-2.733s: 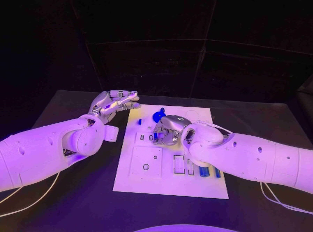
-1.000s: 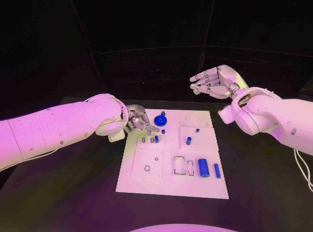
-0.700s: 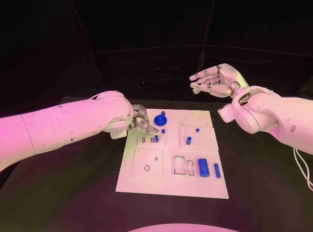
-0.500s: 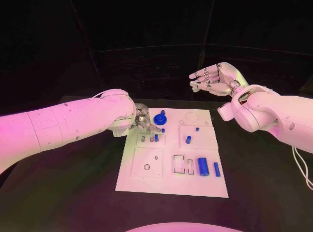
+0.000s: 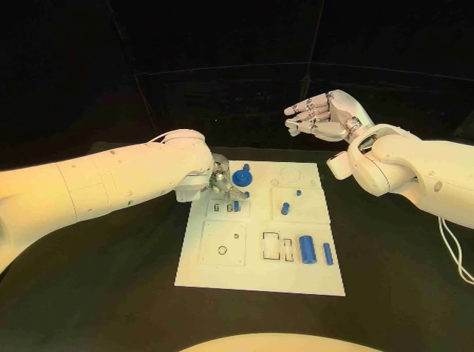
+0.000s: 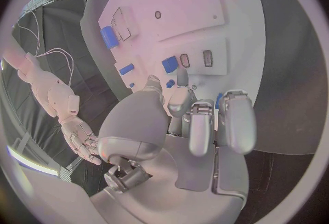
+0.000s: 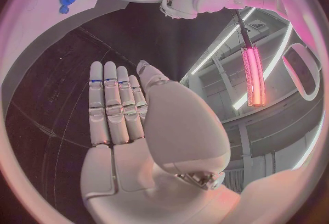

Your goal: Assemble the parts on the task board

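I see task board [image 5: 260, 277] mid-table [image 5: 110, 293]. Left hand [image 5: 222, 185] low over board's far-left corner, fingers curled beside blue disc [image 5: 242, 177]; grasp unclear. Right hand [image 5: 323, 114] raised beyond board's far edge, fingers straight, empty. Blue cylinder [image 5: 306, 249] near board's right edge.

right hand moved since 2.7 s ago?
Yes. The right hand was down on the white task board near the blue round part; now it is raised beyond the board's far right corner, fingers apart, holding nothing.

L hand [image 5: 222, 182] low, curled; R hand [image 5: 323, 114] raised, empty
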### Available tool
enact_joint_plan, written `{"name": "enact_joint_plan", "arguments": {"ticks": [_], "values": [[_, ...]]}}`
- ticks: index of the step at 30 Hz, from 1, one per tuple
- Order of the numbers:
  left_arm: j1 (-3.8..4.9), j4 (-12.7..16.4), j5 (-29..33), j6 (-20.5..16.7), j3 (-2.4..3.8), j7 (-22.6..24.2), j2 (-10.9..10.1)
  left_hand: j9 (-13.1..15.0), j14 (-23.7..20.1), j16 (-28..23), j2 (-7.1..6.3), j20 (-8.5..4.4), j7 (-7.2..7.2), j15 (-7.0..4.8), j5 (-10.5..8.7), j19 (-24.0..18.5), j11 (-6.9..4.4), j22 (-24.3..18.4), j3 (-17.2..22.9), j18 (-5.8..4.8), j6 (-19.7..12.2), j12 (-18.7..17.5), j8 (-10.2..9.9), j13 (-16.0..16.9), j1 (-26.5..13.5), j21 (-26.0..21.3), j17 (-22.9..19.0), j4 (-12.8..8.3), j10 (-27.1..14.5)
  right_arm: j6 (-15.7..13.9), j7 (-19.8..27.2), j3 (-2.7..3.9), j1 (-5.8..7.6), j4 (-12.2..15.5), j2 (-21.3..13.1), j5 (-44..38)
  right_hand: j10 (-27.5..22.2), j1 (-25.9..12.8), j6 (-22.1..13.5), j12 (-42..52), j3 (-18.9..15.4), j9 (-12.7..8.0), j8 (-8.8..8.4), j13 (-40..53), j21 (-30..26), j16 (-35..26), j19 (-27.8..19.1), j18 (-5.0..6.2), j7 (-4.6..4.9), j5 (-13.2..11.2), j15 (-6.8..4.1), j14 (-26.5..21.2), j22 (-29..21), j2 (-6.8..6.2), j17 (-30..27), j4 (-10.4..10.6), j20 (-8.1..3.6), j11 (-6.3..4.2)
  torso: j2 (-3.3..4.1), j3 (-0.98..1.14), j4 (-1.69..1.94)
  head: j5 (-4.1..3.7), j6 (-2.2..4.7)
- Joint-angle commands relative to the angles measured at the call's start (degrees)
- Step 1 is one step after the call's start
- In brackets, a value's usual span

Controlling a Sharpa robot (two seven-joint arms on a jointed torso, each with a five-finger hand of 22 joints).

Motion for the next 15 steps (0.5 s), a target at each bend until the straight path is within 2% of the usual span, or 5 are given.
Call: {"name": "enact_joint_plan", "arguments": {"ticks": [1, 15], "values": [[0.11, -0.5, -0.58, 2.59, 0.03, -1.04, 0.48, 0.14, 6.15, 0.17, 0.19, -0.33, 0.11, -0.36, -0.18, 1.22, 0.05, 0.13, -0.48, -0.96, -0.49, -0.05, 0.23, -0.03, -0.48, 0.39, 15.07, -0.1, -0.31, 0.9, 0.2, 0.04, 0.16, -0.09, 0.17, 0.35, -0.11, -0.31, -0.25, -0.34, 0.39, -0.05, -0.21, -0.07, -0.43, -0.28, 0.14, 0.09, 0.14, 0.36, 0.37, -0.08, -0.15, -0.19, -0.14, -0.11, 0.27, 0.2, -0.03, 0.0, 0.09, 0.02, -0.24], [0.05, -2.65, -0.58, 3.67, 0.01, -0.82, 2.45, 0.92, 6.15, 0.17, 0.75, -0.29, 0.16, -0.31, -0.15, 1.15, 0.1, 0.32, -0.78, -0.98, -1.11, -0.01, 0.68, 0.03, 0.87, 0.5, 15.07, -0.47, -0.43, 1.6, -0.2, 0.03, 0.15, -0.53, 0.74, 0.35, -0.36, -0.32, -0.43, -0.55, 0.74, -0.04, -0.31, -0.08, -0.9, -0.67, 0.09, 0.08, 0.25, 0.74, 0.49, -0.2, -0.44, -0.19, -0.46, -0.4, 0.38, 0.32, -0.04, 0.0, 0.06, 0.03, -0.66]]}}
